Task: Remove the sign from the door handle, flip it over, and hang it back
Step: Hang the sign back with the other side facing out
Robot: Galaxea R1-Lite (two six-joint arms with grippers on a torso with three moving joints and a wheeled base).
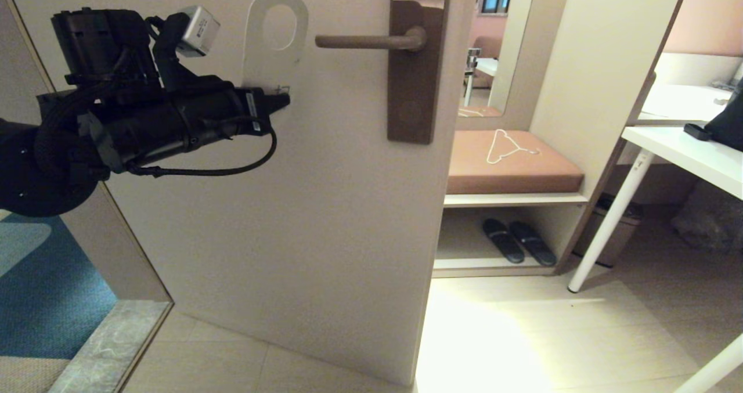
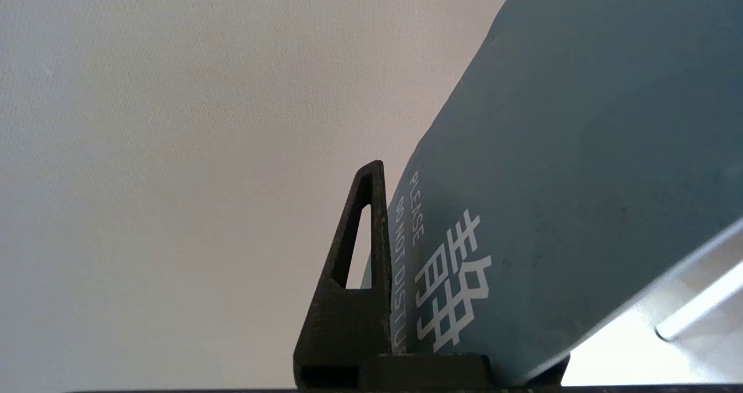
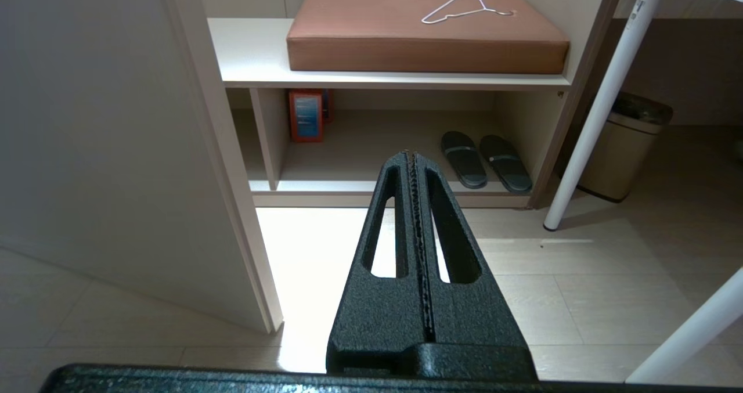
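Left hand (image 1: 278, 98) is clamped on the lower end of the sign (image 1: 274, 39), holding it upright against the door (image 1: 325, 219). The sign is off the handle (image 1: 365, 41): its hole end sits just beside the lever's free tip, apart from it, at about lever height. Head view shows the white face outward. Left wrist view shows the slate-blue "do not disturb" face (image 2: 580, 178) on the camera side, so that face is turned toward the door. One black finger (image 2: 360, 277) presses flat on the blue side; the other finger is behind the card, hidden. The low grip leaves the hole free to slip over the lever.

Judgement: the flip looks done and re-hanging is the step in hand. The next move needs the hole lined up with the lever tip, then a slide along the lever toward the backplate (image 1: 415, 85). Risk: the card edge catches on the tip, or the thin card swings in the pinch. Whether the card touches the door surface is hard to tell from here, probably close.

Right hand (image 3: 413, 166) is parked low, fingers pressed together and holding nothing, pointing level toward the cabinet with the slippers (image 3: 484, 161).
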